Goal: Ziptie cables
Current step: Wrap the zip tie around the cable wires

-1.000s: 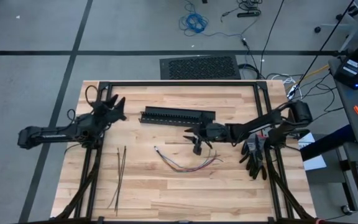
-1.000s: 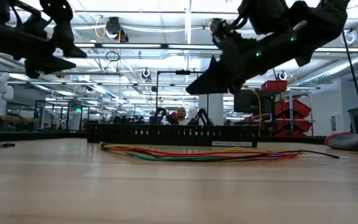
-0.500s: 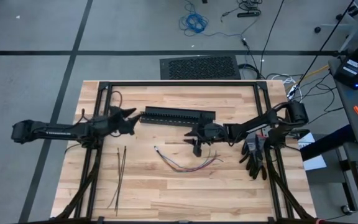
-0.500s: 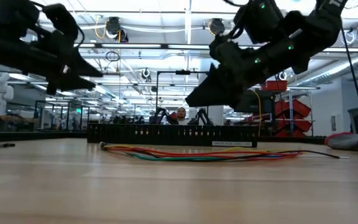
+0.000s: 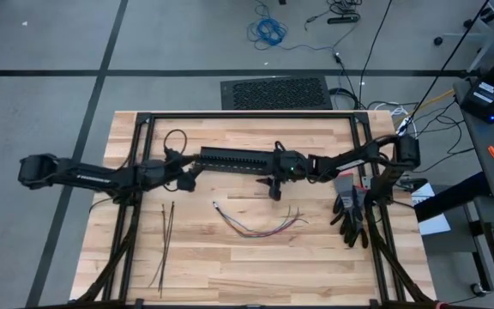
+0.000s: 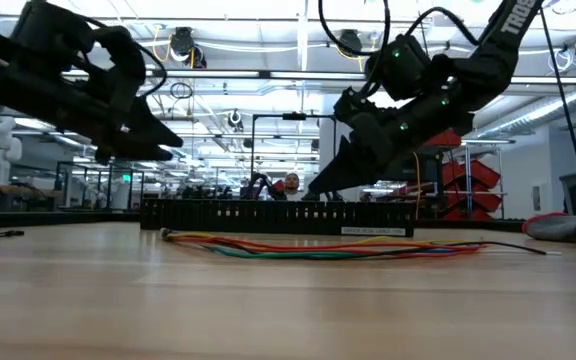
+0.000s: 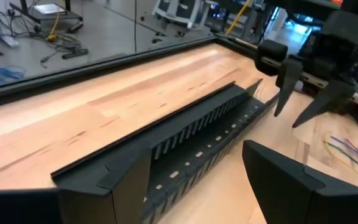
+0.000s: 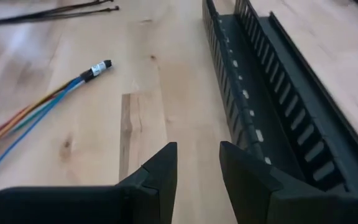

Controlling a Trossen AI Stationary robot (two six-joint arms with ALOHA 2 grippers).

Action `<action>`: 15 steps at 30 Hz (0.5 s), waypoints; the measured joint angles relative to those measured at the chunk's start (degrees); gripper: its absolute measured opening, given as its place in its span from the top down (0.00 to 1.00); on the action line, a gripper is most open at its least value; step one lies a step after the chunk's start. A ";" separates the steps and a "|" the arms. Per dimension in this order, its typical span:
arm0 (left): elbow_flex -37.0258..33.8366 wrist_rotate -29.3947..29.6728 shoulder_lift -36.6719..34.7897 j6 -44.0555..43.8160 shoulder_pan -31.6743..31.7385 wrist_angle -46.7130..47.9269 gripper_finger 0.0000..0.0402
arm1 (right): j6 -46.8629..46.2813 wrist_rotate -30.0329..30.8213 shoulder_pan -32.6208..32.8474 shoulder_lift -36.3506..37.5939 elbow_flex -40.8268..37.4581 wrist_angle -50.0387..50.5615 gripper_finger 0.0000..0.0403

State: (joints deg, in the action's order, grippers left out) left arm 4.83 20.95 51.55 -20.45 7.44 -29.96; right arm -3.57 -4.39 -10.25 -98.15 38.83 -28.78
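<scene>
The cables (image 5: 260, 221), a loose bundle of coloured wires, lie on the table nearer than the long black slotted duct (image 5: 245, 160). The zipties (image 5: 165, 240) lie flat at the near left. My left gripper (image 5: 191, 167) hovers open at the duct's left end (image 7: 123, 165), its fingers standing either side of that end and above it (image 6: 168, 145). My right gripper (image 5: 273, 184) hovers over the table beside the duct's right end (image 8: 241, 37), open by a narrow gap (image 8: 197, 149) with nothing in it. Its tips have sunk beside the duct (image 6: 316, 188).
A pair of black gloves (image 5: 350, 215) lies at the table's right edge, next to the right arm. A black metal frame (image 5: 247, 114) runs round the table's rim. Bare wood lies between the cables and the near edge.
My left gripper has gone toward the table's right and down to the duct's left end, tipping from raised to nearly level. My right gripper has swung toward the far edge and sunk toward the duct's right end. Cables, duct and zipties have stayed put.
</scene>
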 joint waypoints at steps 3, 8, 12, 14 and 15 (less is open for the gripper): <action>0.93 -0.64 5.66 0.34 0.00 -3.21 0.37 | -2.46 -1.59 -0.60 0.00 0.00 0.71 0.72; 4.21 -1.46 15.58 3.52 -0.04 -5.49 0.37 | -5.48 -1.49 2.28 0.00 0.00 1.21 0.72; 8.18 -1.55 22.81 7.20 0.00 -6.43 0.37 | -6.22 1.25 4.36 0.00 0.00 1.21 0.72; 9.90 -1.57 26.21 8.87 -0.02 -6.18 0.37 | -6.28 1.53 4.74 -0.03 0.00 1.25 0.72; 10.89 -1.57 27.94 9.17 0.00 -5.99 0.37 | -6.50 1.54 4.78 -0.16 0.00 1.25 0.72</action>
State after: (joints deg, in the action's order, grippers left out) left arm 15.72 19.38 79.50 -11.28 7.44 -35.95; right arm -10.07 -2.85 -5.48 -98.31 38.83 -27.53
